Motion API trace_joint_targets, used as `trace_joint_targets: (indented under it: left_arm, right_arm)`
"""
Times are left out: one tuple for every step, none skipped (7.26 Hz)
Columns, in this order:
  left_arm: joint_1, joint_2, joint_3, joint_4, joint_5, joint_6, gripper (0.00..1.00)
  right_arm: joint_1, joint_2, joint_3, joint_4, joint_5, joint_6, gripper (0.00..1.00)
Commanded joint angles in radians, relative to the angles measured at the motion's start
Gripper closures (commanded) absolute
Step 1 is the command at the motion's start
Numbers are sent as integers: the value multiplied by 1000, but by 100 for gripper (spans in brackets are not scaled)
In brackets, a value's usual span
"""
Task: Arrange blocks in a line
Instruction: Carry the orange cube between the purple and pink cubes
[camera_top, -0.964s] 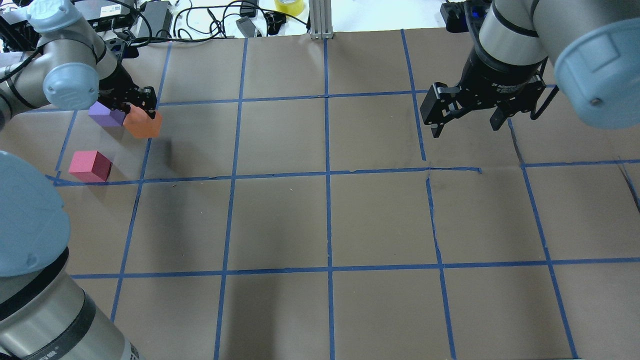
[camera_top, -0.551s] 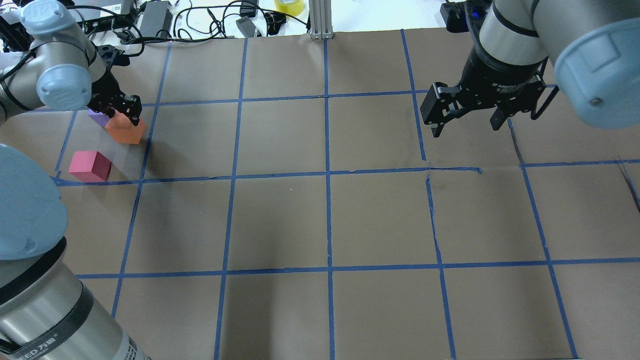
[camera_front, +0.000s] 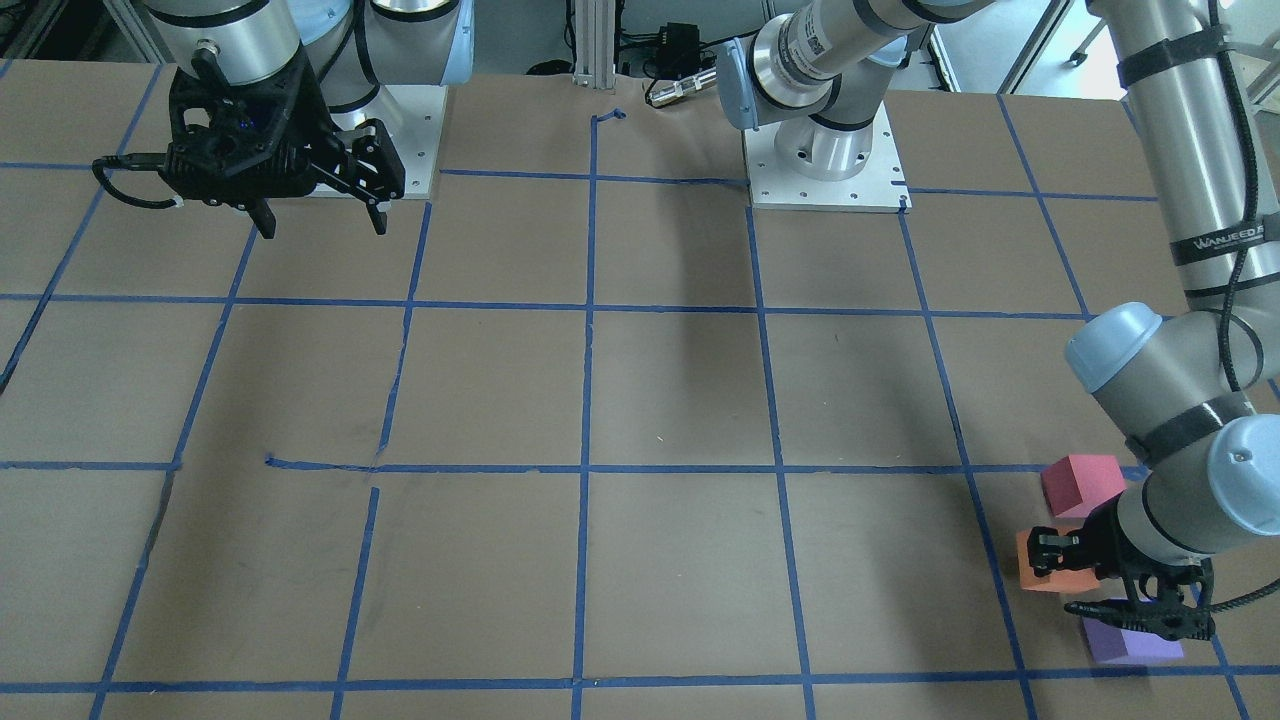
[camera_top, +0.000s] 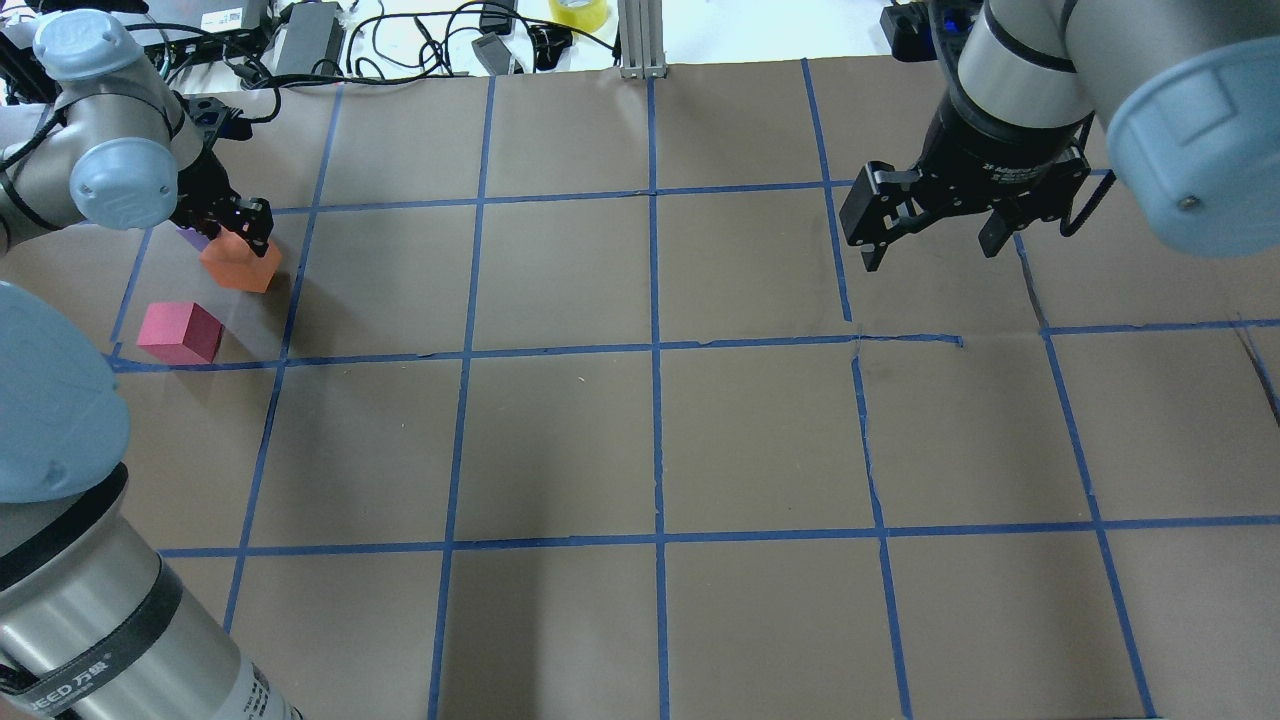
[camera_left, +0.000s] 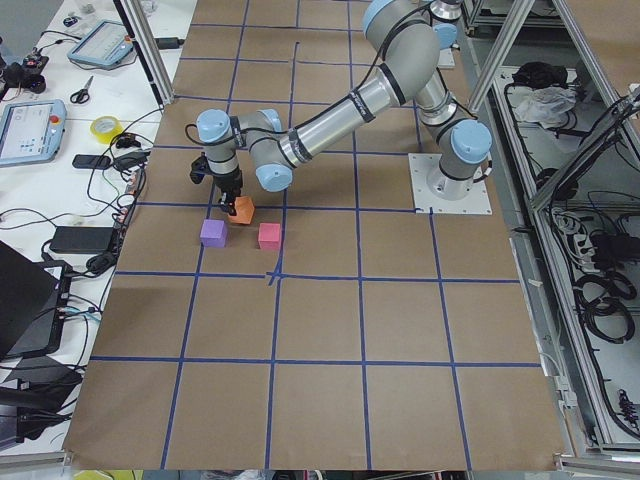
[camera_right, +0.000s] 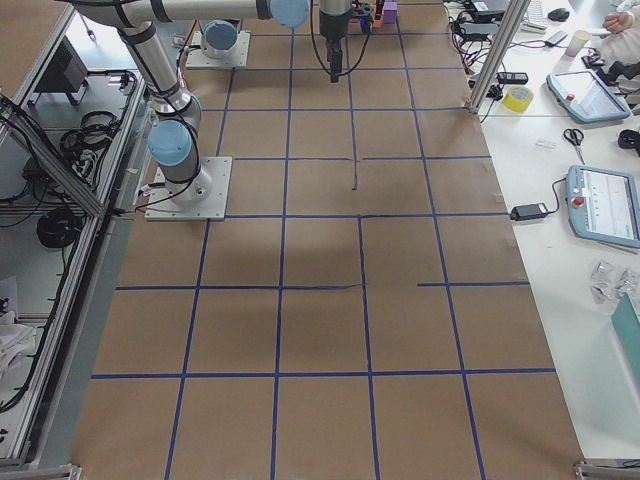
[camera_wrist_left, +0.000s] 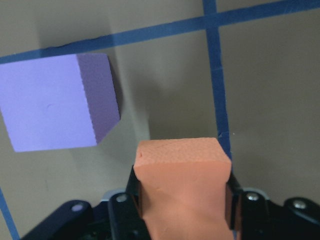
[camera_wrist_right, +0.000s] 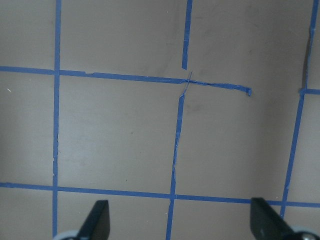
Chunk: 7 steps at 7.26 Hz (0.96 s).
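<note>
I see my left hand (camera_top: 243, 232) clamped on the orange block (camera_wrist_left: 182, 185), purple block (camera_wrist_left: 50, 102) just beyond its fingertips, right hand (camera_top: 930, 252) spread wide, holding nothing

Silver arm links (camera_front: 1180, 150); pale-blue joint caps (camera_front: 1110, 345); black left gripper (camera_front: 1062, 575) and right gripper (camera_front: 324, 228); white bolted bases (camera_front: 870, 185).
</note>
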Motion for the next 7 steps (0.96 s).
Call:
trace_joint_targets:
  left_arm:
    - [55, -13, -17, 53, -15, 15, 100]
    - [74, -16, -16, 54, -23, 17, 100]
    - [78, -16, -17, 54, -27, 17, 100]
    - [82, -16, -16, 52, -26, 17, 100]
    - [86, -17, -10, 53, -27, 20, 100]
    - [88, -19, -7, 52, -32, 18, 100]
    - [92, -16, -7, 47, -44, 18, 100]
  right_arm:
    - [0, 1, 1, 2, -1, 0, 0]
    - [0, 1, 1, 2, 0, 0, 0]
    - [0, 1, 1, 2, -1, 0, 0]
    - [0, 1, 1, 5, -1, 0, 0]
    - [0, 1, 1, 5, -1, 0, 0]
    - [0, 0, 2, 9, 0, 0, 0]
    - [0, 1, 2, 11, 0, 0, 0]
